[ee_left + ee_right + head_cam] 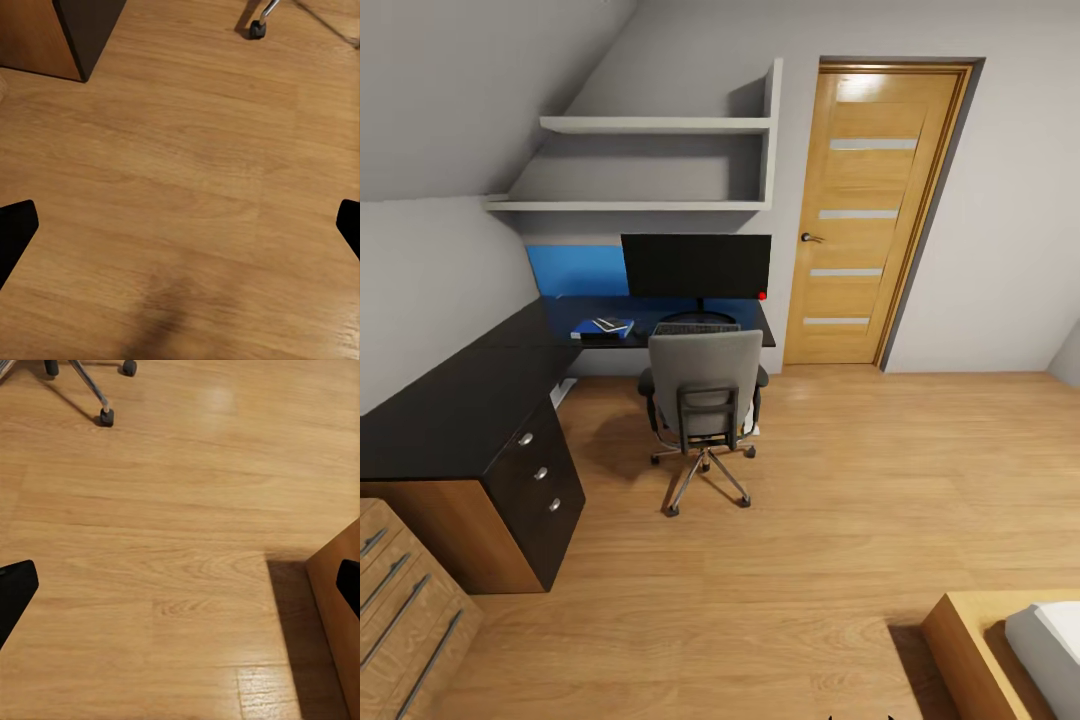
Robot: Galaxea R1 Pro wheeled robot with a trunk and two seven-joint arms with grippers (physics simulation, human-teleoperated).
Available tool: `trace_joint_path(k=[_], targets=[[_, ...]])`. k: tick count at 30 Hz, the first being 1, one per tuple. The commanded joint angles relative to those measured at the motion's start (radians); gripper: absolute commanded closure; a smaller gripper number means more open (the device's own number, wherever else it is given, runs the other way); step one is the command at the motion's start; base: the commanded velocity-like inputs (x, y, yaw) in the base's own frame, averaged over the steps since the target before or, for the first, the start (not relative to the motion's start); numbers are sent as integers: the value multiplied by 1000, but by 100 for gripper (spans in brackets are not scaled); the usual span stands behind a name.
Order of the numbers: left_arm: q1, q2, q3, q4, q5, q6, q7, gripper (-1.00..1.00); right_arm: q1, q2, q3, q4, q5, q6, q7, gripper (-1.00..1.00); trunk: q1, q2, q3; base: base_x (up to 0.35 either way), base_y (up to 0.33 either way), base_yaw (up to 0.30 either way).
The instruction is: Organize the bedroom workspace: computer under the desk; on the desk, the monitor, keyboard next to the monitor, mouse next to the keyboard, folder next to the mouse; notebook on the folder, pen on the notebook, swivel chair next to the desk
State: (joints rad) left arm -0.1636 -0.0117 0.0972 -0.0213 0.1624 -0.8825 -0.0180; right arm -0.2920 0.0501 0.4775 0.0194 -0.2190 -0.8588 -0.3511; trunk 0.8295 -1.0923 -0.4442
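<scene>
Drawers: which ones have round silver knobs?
The black desk's drawers have round knobs. The light wooden dresser's drawers, in the near corner, have long bar handles instead.

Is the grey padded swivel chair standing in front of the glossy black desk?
Yes, the grey swivel chair stands at the black desk, its back towards the camera.

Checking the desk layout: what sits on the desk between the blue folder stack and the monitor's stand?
In the head view, the mouse lies on the desk between the folder and the monitor stand.
</scene>
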Motion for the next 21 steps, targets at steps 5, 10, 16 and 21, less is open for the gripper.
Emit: trace_joint_path(k=[5,10,16,21], targets=[[-1,0,8,0,-3,-3,-2,-100,-1,1,9,2,-7,-3,-3,-100,0,-1,-1,0,0,0],[-1,0,7,0,-3,-3,-2,-100,-1,1,9,2,-7,-3,-3,-100,0,-1,-1,0,0,0],[-1,0,8,0,-3,-3,-2,-100,-1,1,9,2,-7,-3,-3,-100,0,-1,-1,0,0,0],[-1,0,8,0,-3,-3,-2,-100,-1,1,9,2,-7,-3,-3,-100,0,-1,-1,0,0,0]])
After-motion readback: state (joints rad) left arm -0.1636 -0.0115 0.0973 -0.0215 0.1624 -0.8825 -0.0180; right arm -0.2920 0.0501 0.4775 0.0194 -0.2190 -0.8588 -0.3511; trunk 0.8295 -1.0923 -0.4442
